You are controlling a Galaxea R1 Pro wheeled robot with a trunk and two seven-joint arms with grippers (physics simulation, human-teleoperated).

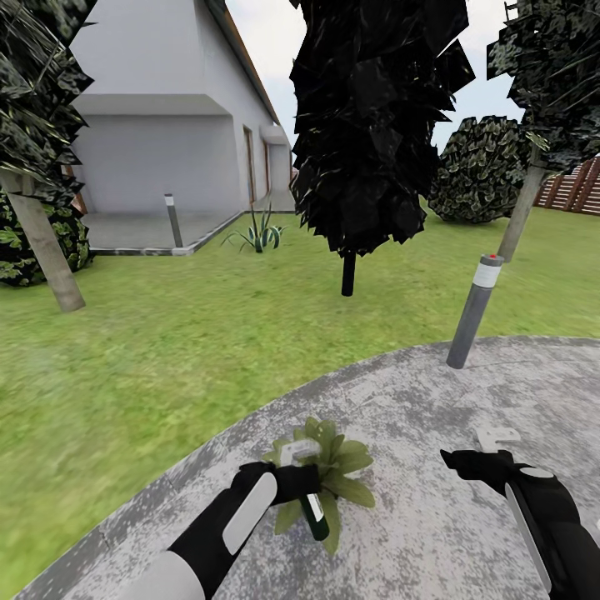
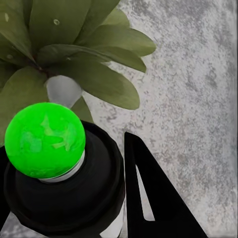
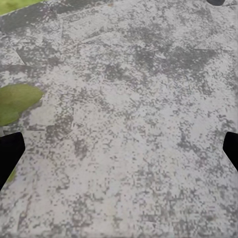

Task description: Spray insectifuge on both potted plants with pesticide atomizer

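Observation:
My left gripper [image 1: 307,483] is shut on the pesticide atomizer [image 1: 314,515], a dark bottle with a whitish trigger head, held directly over a potted plant [image 1: 342,461] on the garden's grey patio [image 1: 433,533]. In the left wrist view the atomizer [image 2: 64,193] shows end-on as a dark round body topped by a bright green ball. One black finger [image 2: 148,198] lies beside it. Beyond it are the plant's broad green leaves [image 2: 94,74] and its grey pot [image 2: 62,90]. My right gripper [image 1: 462,461] hovers open over bare paving to the plant's right, its fingertips [image 3: 7,153] wide apart.
A grey bollard lamp with a red top [image 1: 473,312] stands at the patio edge ahead right; another [image 1: 173,221] stands by the house. A dark tree [image 1: 348,273] rises on the lawn ahead. A striped agave [image 1: 260,236], palm trunks [image 1: 46,250] and a fence [image 1: 575,187] lie farther off.

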